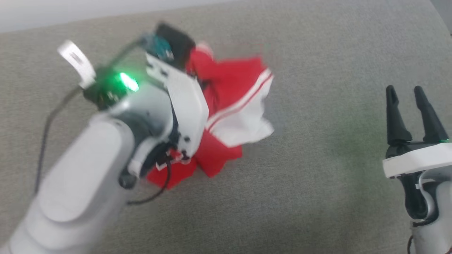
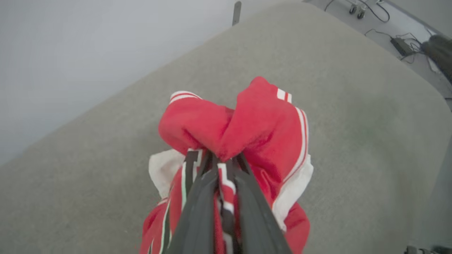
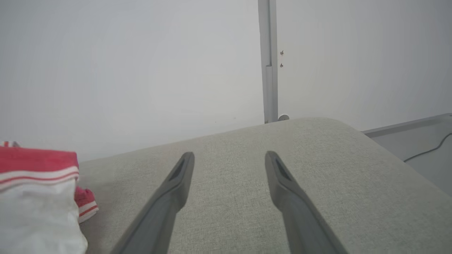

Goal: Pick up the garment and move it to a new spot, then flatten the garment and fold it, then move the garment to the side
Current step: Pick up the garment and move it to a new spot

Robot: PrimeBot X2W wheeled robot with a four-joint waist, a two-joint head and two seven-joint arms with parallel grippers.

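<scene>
The garment is a red shirt with white parts and red-and-white striped trim, bunched in a heap on the grey cushioned surface. In the left wrist view my left gripper is shut on a fold of the garment, its dark fingers pinching red and striped cloth. In the head view the left arm's white wrist covers the heap's left part. My right gripper stands open at the right, apart from the cloth; between its fingers is bare fabric surface, with the garment at that view's left edge.
The grey fabric surface spreads wide around the heap, with its back edge against a pale wall. Off its far right corner lie cables and a power brick on the floor. A black cable trails from the left arm.
</scene>
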